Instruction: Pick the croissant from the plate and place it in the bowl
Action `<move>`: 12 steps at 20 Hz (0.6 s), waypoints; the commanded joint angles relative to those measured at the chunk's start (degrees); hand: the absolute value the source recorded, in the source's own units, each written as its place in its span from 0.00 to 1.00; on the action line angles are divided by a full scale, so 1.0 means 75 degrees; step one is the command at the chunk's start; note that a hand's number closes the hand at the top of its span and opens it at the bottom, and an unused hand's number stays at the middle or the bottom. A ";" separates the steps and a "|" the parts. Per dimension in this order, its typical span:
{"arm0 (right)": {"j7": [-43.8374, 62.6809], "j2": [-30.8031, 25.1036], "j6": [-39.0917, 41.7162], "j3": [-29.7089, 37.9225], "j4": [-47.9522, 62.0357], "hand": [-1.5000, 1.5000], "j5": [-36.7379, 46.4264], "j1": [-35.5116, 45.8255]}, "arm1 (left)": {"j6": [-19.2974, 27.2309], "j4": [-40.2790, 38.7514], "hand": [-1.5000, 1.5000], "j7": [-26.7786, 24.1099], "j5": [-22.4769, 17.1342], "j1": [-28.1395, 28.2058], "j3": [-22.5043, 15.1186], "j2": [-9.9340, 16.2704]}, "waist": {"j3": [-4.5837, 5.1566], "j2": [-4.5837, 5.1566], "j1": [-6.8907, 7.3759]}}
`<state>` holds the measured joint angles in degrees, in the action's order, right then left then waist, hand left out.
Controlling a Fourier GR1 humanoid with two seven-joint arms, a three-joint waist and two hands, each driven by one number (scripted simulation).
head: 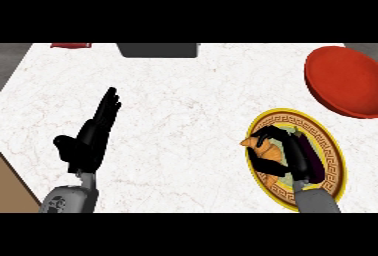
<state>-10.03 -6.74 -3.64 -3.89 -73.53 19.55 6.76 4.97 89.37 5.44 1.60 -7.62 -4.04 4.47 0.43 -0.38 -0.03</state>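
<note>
- The white marble-patterned counter top (184, 115) with faint reddish veins is filling most of the head view, with a strip of brown surface (13, 185) showing past its lower left edge.
- The plain red round bowl (344, 81) is sitting at the counter's far right, partly running out of the view, well apart from the right hand and just beyond the plate's upper edge.
- The round plate with a yellow rim, a dark band of gold key pattern and a pale centre (330, 155) is lying on the counter's right side, near the lower edge of the view.
- The left hand (87, 142) is resting open over the counter's left side, its black fingers lying straight and together, pointing away from the robot, holding nothing; its grey forearm (70, 199) is entering from the lower left.
- The right hand (291, 152) is hovering over the plate, its fingers and thumb curling round the croissant, with its grey forearm (317, 200) coming in from below.
- The golden-brown croissant (266, 150) is lying on the left part of the plate, between the thumb and fingers of the right hand, one tip poking out at the plate's left rim.
- A dark grey rectangular object (158, 49) and a small red object (71, 45) are lying at the counter's far edge, both cut off.
</note>
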 commanded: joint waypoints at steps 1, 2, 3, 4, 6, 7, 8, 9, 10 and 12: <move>-0.1258 -0.1260 0.2269 -0.0332 -0.0324 1.00 -0.0680 -0.0267 | -0.0103 0.0025 0.50 -0.0007 -0.0064 0.0199 0.0025 0.0069 | -0.0063 0.0019 -0.0019; -0.1771 -0.1695 0.2901 -0.0706 -0.0394 1.00 -0.0558 -0.0446 | -0.0103 0.0065 0.50 -0.0050 0.0000 0.0233 -0.0054 0.0061 | -0.0069 -0.0017 -0.0024; -0.2087 -0.2118 0.3458 -0.0879 -0.0454 1.00 -0.0529 -0.0260 | 0.0067 -0.0051 0.50 -0.0106 0.0082 0.0048 -0.0011 -0.0023 | -0.0069 0.0014 -0.0031; -0.2431 -0.2434 0.3882 -0.1158 -0.0521 1.00 -0.0395 -0.0234 | -0.0026 0.0023 0.50 -0.0048 0.0053 0.0044 -0.0068 0.0005 | -0.0074 -0.0011 0.0072; -0.3278 -0.2989 0.4694 -0.1383 -0.0786 1.00 -0.0541 -0.0248 | -0.0002 -0.0022 0.50 -0.0031 0.0029 0.0085 -0.0103 -0.0081 | -0.0080 -0.0029 0.0036; -0.3818 -0.3256 0.5114 -0.1411 -0.0937 1.00 -0.0738 -0.0323 | -0.0025 0.0004 0.50 -0.0060 -0.0066 0.0052 0.0094 0.0040 | -0.0081 -0.0037 0.0008; -0.4342 -0.3626 0.5474 -0.1266 -0.1033 1.00 -0.0968 -0.0418 | 0.0009 -0.0056 0.50 -0.0093 -0.0050 0.0191 0.0075 -0.0003 | -0.0085 -0.0036 -0.0104; -0.4915 -0.3980 0.5816 -0.1135 -0.1101 1.00 -0.1156 -0.0422 | 0.0056 -0.0019 0.50 -0.0050 0.0019 0.0074 0.0051 -0.0003 | -0.0103 -0.0032 -0.0196; -0.5395 -0.4327 0.6084 -0.0918 -0.1361 1.00 -0.1413 -0.0313 | 0.0003 -0.0047 0.50 -0.0046 0.0014 0.0178 0.0092 0.0091 | -0.0092 -0.0062 -0.0221; -0.6051 -0.4925 0.6179 -0.0488 -0.1605 1.00 -0.1913 -0.0392 | 0.0053 0.0046 0.50 -0.0015 0.0011 0.0268 0.0117 0.0087 | -0.0102 -0.0101 -0.0328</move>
<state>-40.15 -35.40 31.48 -10.77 -82.89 10.16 3.87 5.20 89.38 5.21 1.65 -6.46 -3.66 4.66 -0.23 -0.80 -1.36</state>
